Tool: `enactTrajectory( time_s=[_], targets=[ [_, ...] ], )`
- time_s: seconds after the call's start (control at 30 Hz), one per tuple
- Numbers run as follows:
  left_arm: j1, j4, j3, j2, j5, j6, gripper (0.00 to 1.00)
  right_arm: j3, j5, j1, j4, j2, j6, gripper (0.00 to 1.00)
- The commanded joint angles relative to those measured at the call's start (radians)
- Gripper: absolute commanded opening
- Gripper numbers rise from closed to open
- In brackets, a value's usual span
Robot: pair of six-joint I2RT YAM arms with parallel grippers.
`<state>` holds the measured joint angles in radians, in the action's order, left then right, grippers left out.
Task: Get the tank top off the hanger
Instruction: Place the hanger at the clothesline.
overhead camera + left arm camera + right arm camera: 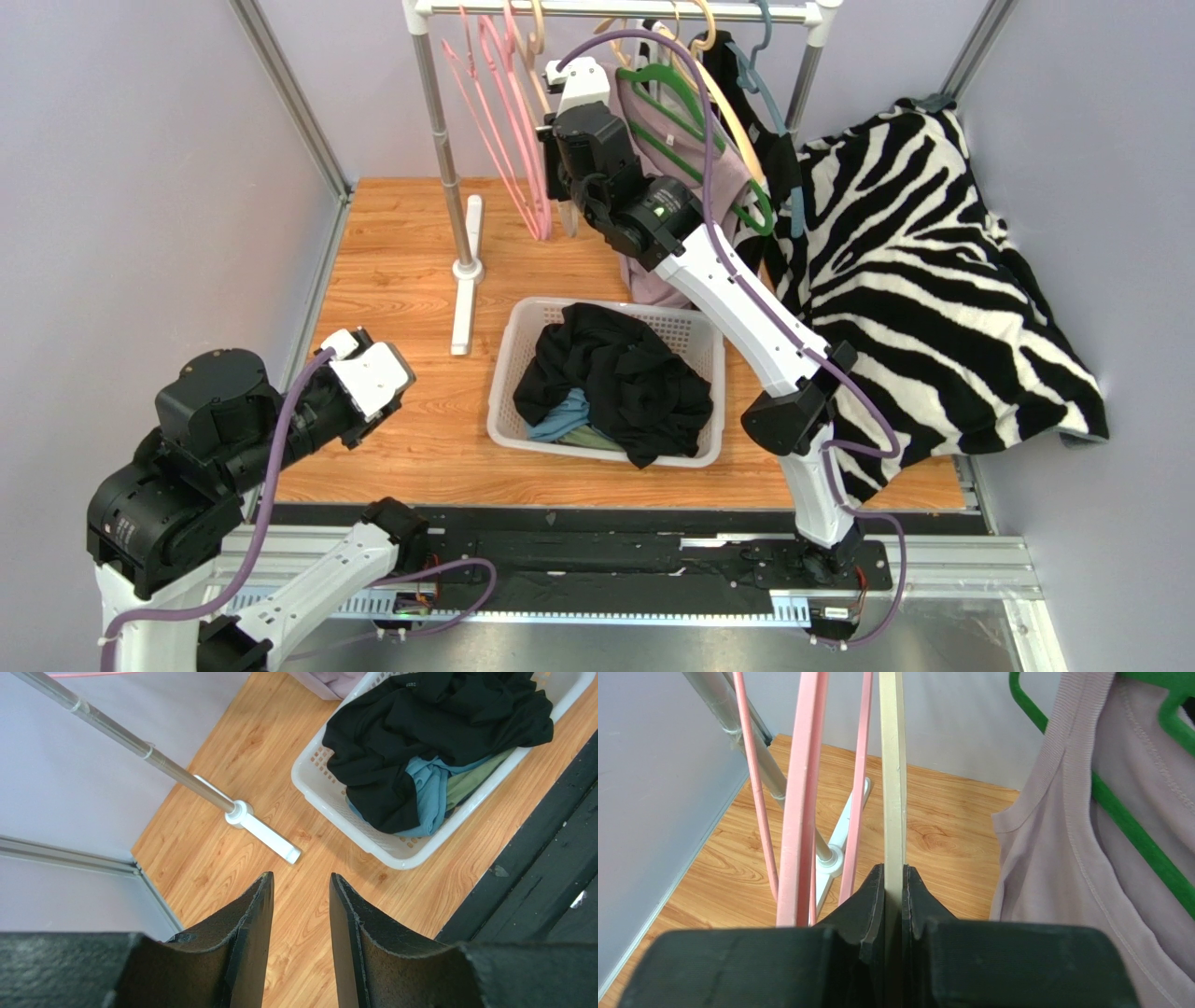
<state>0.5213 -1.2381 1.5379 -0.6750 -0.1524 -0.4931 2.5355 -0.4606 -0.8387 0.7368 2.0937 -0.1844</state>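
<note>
The left arm is folded low, left gripper (300, 882) parted and empty. The right arm stretches forward, right gripper (894, 873) clamped on a beige hanger (892, 777).

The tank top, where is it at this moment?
In the right wrist view the mauve tank top hangs on the green hanger at the right, beside the beige hanger that the right claw grips.

Light wooden tabletop (400, 280). 1 white lattice plastic basket (509, 378) near centre: crumpled black garment (617, 378) on top, blue cloth (564, 420) underneath. Zebra-striped black-and-white fabric (940, 280) heaped at right. Silver metal rack pole (446, 154) on white foot (464, 301). Pink plastic hangers (505, 126) beside the pole, then 1 cream plastic hanger (893, 777).
</note>
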Motion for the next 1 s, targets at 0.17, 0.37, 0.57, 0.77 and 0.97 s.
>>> enactTrajectory(
  time_s=[0.17, 0.37, 0.57, 0.77, 0.97],
  targets=[
    [-0.015, 0.019, -0.015, 0.008, -0.021, 0.031, 0.43, 0.051, 0.020, -0.016, -0.051, 0.025, 0.059, 0.00],
    [-0.018, 0.019, -0.013, 0.005, -0.021, 0.033, 0.43, -0.001, 0.034, -0.020, -0.024, -0.021, 0.089, 0.32],
    [-0.020, 0.016, -0.013, 0.002, -0.018, 0.031, 0.43, -0.147, 0.028, -0.020, -0.007, -0.185, 0.112, 0.69],
    [-0.020, 0.009, 0.010, -0.001, -0.010, 0.027, 0.44, -0.187, 0.043, 0.004, 0.047, -0.319, 0.157, 0.73],
    [-0.021, 0.002, 0.014, 0.000, -0.016, 0.030, 0.44, -0.297, 0.147, 0.128, 0.055, -0.469, 0.148, 0.71]
  ],
)
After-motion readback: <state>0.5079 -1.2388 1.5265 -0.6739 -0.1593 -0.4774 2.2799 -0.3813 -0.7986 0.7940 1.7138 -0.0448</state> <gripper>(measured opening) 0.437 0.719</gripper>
